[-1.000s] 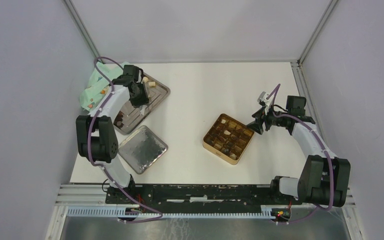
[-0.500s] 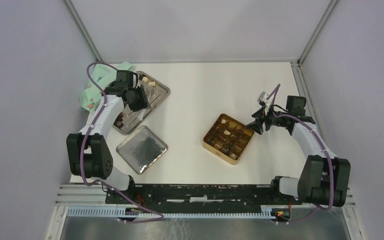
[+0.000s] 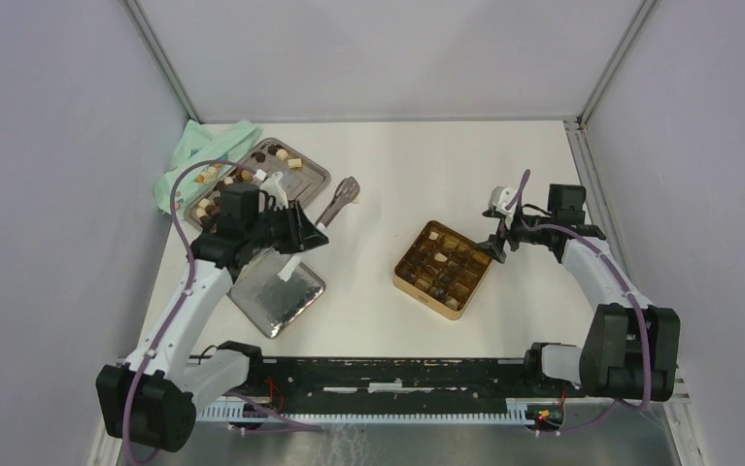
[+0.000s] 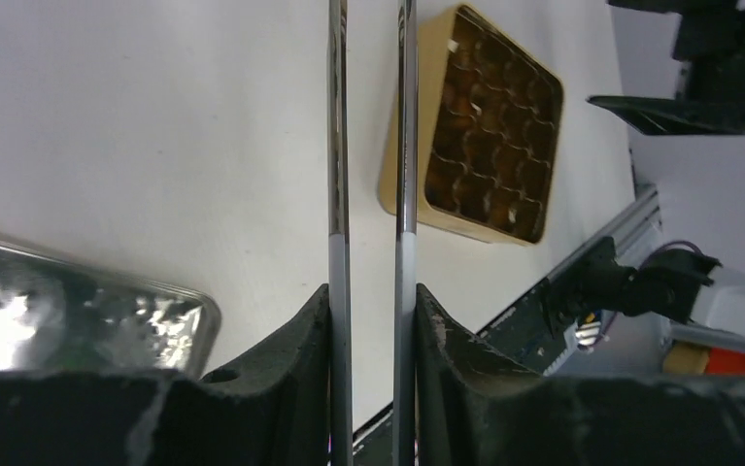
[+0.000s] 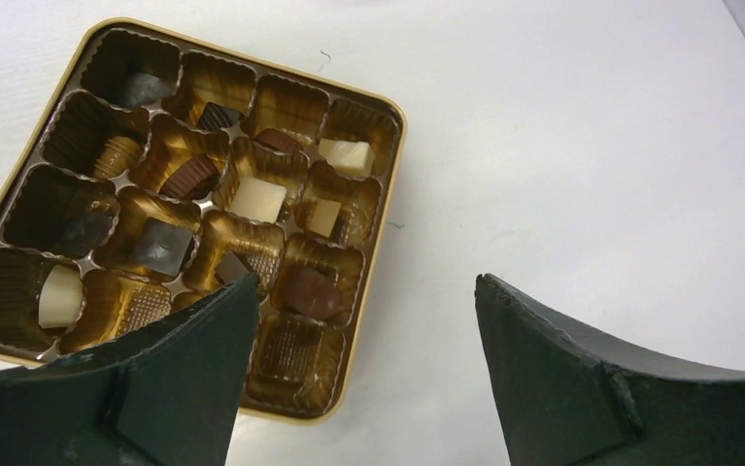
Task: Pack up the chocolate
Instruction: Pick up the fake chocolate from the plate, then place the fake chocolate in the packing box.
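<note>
Small dark, light brown and cream chocolate pieces (image 3: 215, 181) lie on the far-left metal tray (image 3: 312, 177). More chocolate (image 5: 256, 197) sits in cups of the gold square tin (image 3: 443, 269) (image 5: 395, 184) (image 4: 402, 155). My left gripper (image 3: 308, 231) (image 4: 372, 291) is shut on metal tongs (image 3: 339, 200) (image 4: 405, 146), which point right and away over the bare table between tray and tin. The tong tips lie out of the left wrist view, and I cannot tell whether they hold a piece. My right gripper (image 3: 497, 243) (image 5: 363, 282) hangs open and empty over the tin's right edge.
A second shiny metal tray (image 3: 276, 289) (image 4: 77, 320) lies just below my left gripper, with no pieces on it. A mint-green bag (image 3: 186, 157) rests at the far left, against the chocolate tray. Grey walls close the table on three sides.
My left arm has swung from over the chocolate tray toward the table's middle, carrying the tongs. The right gripper's jaws have spread wider; that arm has barely shifted.
</note>
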`<action>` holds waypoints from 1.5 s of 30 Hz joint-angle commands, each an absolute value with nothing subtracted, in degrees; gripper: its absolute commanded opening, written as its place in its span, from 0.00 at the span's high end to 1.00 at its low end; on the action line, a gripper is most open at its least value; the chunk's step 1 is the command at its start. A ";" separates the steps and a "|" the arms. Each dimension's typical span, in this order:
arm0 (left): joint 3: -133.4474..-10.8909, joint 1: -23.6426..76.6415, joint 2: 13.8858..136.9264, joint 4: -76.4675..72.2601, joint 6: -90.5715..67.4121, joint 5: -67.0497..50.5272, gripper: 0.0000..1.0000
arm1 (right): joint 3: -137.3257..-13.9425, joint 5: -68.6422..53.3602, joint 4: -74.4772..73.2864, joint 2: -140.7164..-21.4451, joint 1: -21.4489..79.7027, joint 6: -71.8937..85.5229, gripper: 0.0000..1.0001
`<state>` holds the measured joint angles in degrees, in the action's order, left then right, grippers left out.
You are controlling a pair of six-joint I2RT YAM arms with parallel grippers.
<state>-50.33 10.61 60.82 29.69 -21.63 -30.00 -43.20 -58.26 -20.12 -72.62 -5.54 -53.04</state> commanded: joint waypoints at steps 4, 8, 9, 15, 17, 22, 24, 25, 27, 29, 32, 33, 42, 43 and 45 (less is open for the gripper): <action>-45.34 14.86 49.55 20.16 -29.08 -37.72 0.98 | -50.80 -50.46 -21.47 -79.88 1.90 -54.74 0.21; -44.83 16.32 47.69 19.09 -29.97 -37.84 0.98 | -55.88 -46.03 -22.42 -84.66 4.98 -50.24 0.29; -44.95 16.68 47.64 19.02 -29.90 -37.95 0.98 | -57.26 -44.93 -22.80 -86.05 5.87 -48.99 0.31; -43.71 17.54 46.78 16.64 -31.17 -38.93 0.98 | -63.81 -37.70 -26.97 -92.96 9.16 -44.66 0.35; -43.06 17.83 46.58 16.09 -31.70 -39.29 0.98 | -64.12 -36.74 -27.83 -94.23 9.79 -44.58 0.37; -41.93 18.79 46.54 15.96 -31.55 -39.22 0.98 | -63.58 -34.51 -27.74 -95.73 11.77 -44.04 0.40; -41.72 19.21 46.56 15.72 -31.64 -39.10 0.98 | -63.51 -32.87 -27.53 -96.37 12.51 -43.78 0.42; -41.66 19.42 46.52 15.72 -31.64 -39.00 0.98 | -63.51 -32.01 -27.43 -96.76 13.00 -43.77 0.44; -41.53 19.73 46.50 15.41 -31.77 -38.77 0.98 | -63.53 -30.57 -27.03 -97.52 13.59 -43.52 0.49; -41.26 20.06 46.55 15.04 -31.97 -38.61 0.98 | -63.46 -29.61 -26.69 -98.20 14.11 -43.33 0.56; -40.90 20.57 46.54 14.70 -32.09 -38.58 0.98 | -63.29 -29.05 -26.39 -98.22 14.39 -43.15 0.67; -40.75 20.75 46.50 14.45 -32.08 -38.58 0.98 | -63.11 -29.02 -26.13 -97.99 14.50 -43.11 0.71; -40.56 24.09 47.09 12.01 -32.15 -38.45 0.98 | -58.45 -29.29 -21.02 -93.31 14.43 -40.96 1.00; -40.55 24.70 47.18 11.89 -32.02 -38.37 0.98 | -57.60 -29.28 -19.94 -91.99 14.32 -40.34 1.00; -40.50 26.00 47.13 11.46 -31.76 -37.56 0.98 | -56.06 -29.43 -17.26 -88.67 13.75 -38.98 1.00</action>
<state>-40.14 24.16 47.79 16.62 -30.06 -36.73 -58.24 -29.52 -22.65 -95.31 14.31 -41.58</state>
